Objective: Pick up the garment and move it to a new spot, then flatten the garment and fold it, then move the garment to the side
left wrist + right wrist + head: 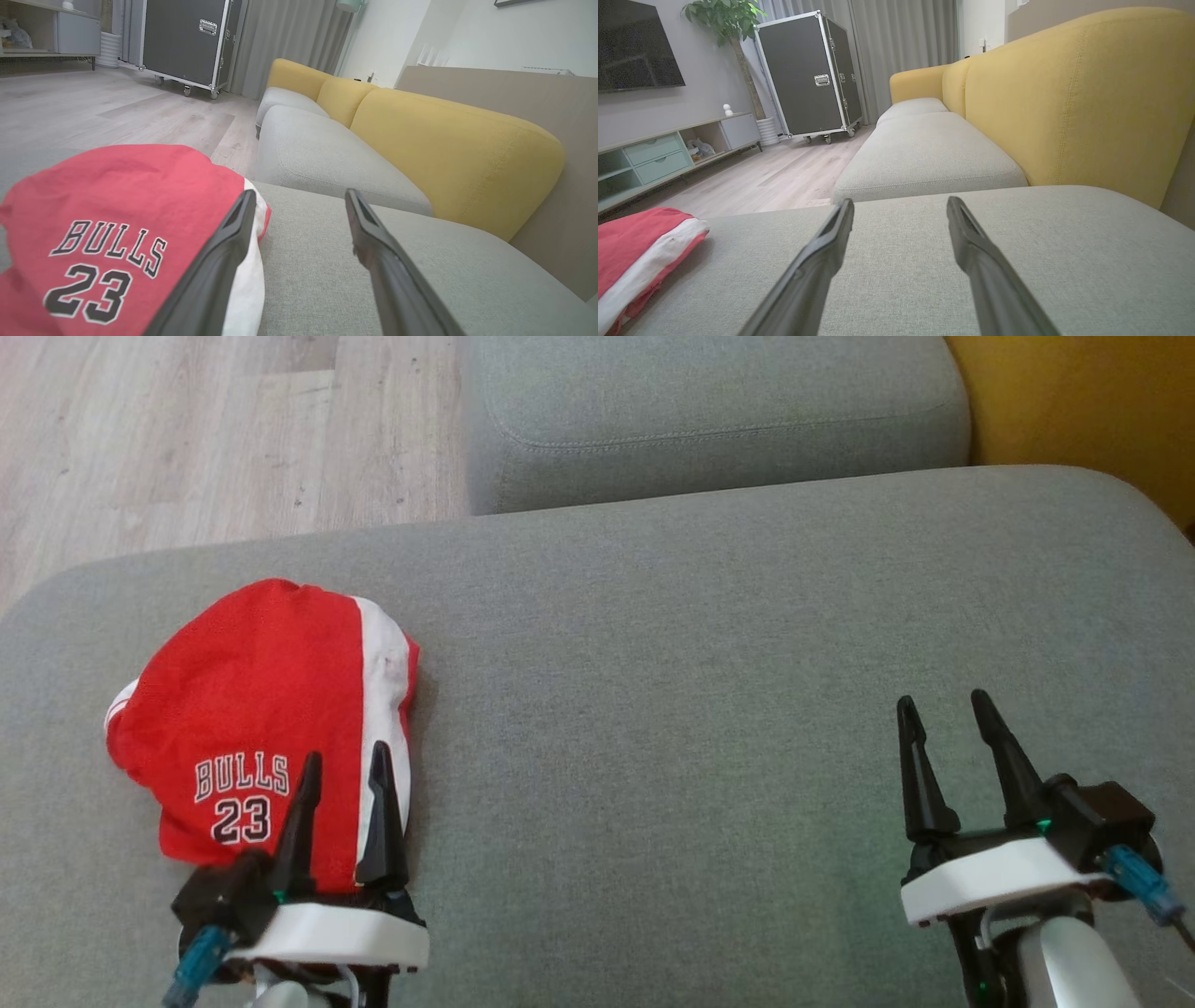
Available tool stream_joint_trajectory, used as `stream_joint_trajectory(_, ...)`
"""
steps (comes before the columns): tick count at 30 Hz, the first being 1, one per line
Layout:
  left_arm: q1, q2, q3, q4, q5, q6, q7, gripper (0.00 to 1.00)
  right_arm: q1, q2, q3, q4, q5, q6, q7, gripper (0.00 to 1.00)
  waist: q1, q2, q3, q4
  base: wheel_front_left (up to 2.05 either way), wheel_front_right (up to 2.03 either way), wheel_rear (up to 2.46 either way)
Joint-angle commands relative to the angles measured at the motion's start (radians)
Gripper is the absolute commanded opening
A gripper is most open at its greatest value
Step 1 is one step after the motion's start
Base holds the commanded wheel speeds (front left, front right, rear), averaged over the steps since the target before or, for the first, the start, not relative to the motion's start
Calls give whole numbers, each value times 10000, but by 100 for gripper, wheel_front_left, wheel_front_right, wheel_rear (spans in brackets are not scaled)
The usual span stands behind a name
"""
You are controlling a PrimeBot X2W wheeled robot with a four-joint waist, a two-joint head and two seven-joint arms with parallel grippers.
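Grey fabric covers the sofa seat (672, 644), the largest surface in front of us, and everything lies on it. The red garment (252, 709) sits on the left part of this seat as a compact bundle, with a white stripe (385, 663) down its right edge and its lettering facing us. We judge that its long axis runs from near to far, roughly in line with the fingers.

The left jaws stand apart and empty over the near right corner of the garment. One finger lies over the white stripe and the other over red cloth, so most of the cloth is ahead and to the left.

The right jaws, also apart and empty, are over bare seat well to the right. We therefore treat the left arm as the nearer one.
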Motion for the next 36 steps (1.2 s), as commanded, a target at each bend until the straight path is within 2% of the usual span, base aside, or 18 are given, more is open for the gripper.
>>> stream_joint_trajectory(1, -513, 143, 120, -287, 297, 84, -178, 100, -598, -77, 203, -417, -328, -6, -182, 100, 0, 0, 4, -7, 0, 0, 0)
stream_joint_trajectory(9, -606, 266, -281, -225, 1492, 295, -442, 100, -607, -82, 362, -492, -1553, -6, -448, 100, -1, 0, -44, -17, 0, 0, 0)
stream_joint_trajectory(18, -617, 288, -548, -272, 2337, 449, -676, 100, -607, -86, 544, -629, -2486, -7, -683, 100, -1, 0, -96, -12, 0, 0, 0)
stream_joint_trajectory(21, -579, 277, -656, -166, 2528, 344, -764, 100, -589, -88, 643, -629, -2873, -7, -772, 100, -1, 0, -112, -6, 0, 0, 0)
stream_joint_trajectory(26, -675, 443, -1002, -78, 3462, 393, -911, 100, -570, -91, 808, -687, -3684, -7, -920, 100, -1, 0, -152, 6, 0, 0, 0)
stream_joint_trajectory(32, -774, 672, -1586, -51, 4667, 717, -1087, 100, -616, -94, 956, -852, -4687, -7, -1097, 100, -1, 0, -172, 2, 0, 0, 0)
stream_joint_trajectory(36, -788, 686, -1721, 3, 4629, 889, -1104, 100, -579, -95, 968, -831, -4444, -7, -1113, 100, -1, 0, -161, 15, 0, 0, 0)
